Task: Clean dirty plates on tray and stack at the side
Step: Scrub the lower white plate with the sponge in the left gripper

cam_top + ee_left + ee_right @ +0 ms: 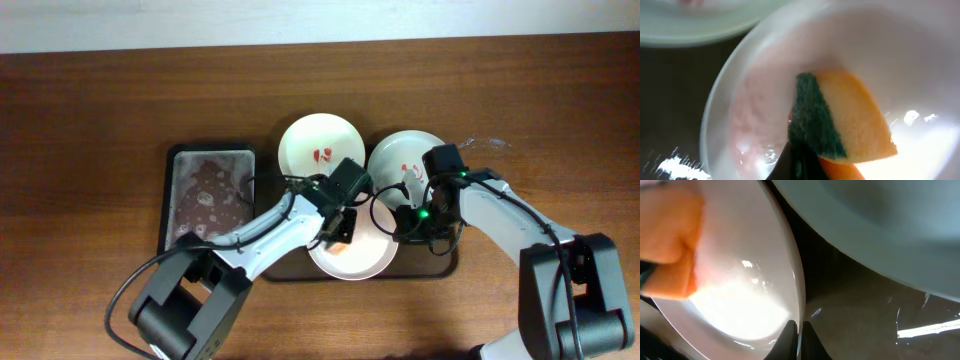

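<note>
Left gripper (341, 228) holds sponge (850, 120) on glossy plate (750, 255) (pinkish smear); right gripper (800, 337) pinches rim.

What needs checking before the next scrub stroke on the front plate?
1. Sponge gripped by the left end effector: ok, pinched at its lower edge.
2. Sponge over the inside of the front plate: ok; how hard it presses, cannot tell.
3. Right end effector bracing the front plate: ok, fingers closed on its rim.
4. Front plate clean: not ok, a pink smear shows beside the sponge.
5. Back plates clean: not ok, both show red marks.
6. Front plate on the tray: ok.
</note>
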